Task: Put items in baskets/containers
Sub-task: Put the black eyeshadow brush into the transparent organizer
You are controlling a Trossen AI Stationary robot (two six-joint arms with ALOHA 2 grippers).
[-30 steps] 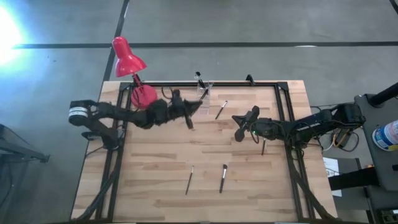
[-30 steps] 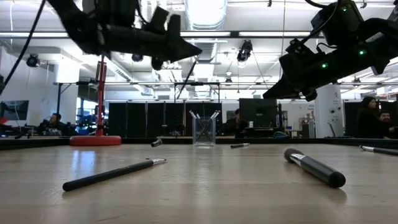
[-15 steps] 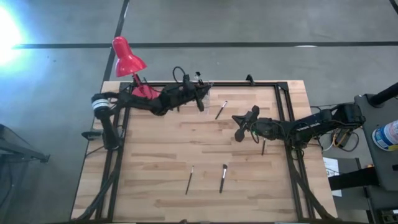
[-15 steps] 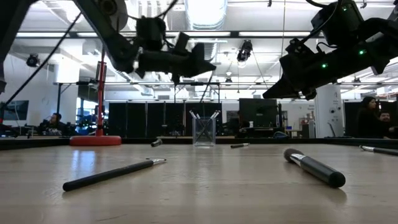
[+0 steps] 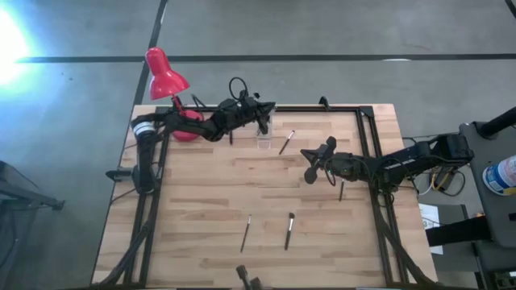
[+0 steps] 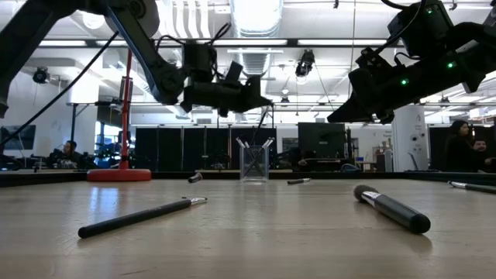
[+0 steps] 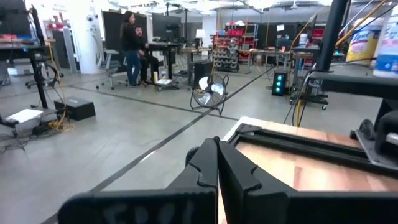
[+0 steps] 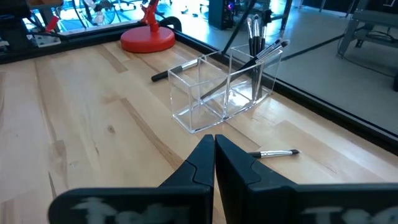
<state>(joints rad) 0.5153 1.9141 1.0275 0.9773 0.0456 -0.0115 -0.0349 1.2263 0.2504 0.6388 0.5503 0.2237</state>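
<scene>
Your worktop (image 5: 201,209) runs off the near edge of the overhead picture, where a dark object (image 5: 246,278) is cut off and you cannot tell what it is. The red lamp (image 5: 165,74) leans out past the far left corner, and its base (image 6: 118,175) is partly hidden under the left arm from above.

Your left tool (image 5: 264,111) hangs over the far edge, above the clear holder (image 5: 264,129). Its fingers are clenched, and you cannot tell whether a brush is pinched between them; the left wrist view shows only the pressed fingertips (image 7: 214,163) with the floor beyond. Your right tool (image 5: 310,163) hovers right of the worktop's middle, also clenched on nothing, with the holder (image 8: 221,90) ahead of it.

The holder has several compartments. A few brushes (image 8: 256,38) stand upright in one of them, tips above the rim; another brush (image 8: 214,89) leans low inside.

Loose brushes: one (image 5: 287,142) on each side of the holder, one (image 5: 341,190) under the right arm and partly covered by it, two (image 5: 288,230) near the near edge.
</scene>
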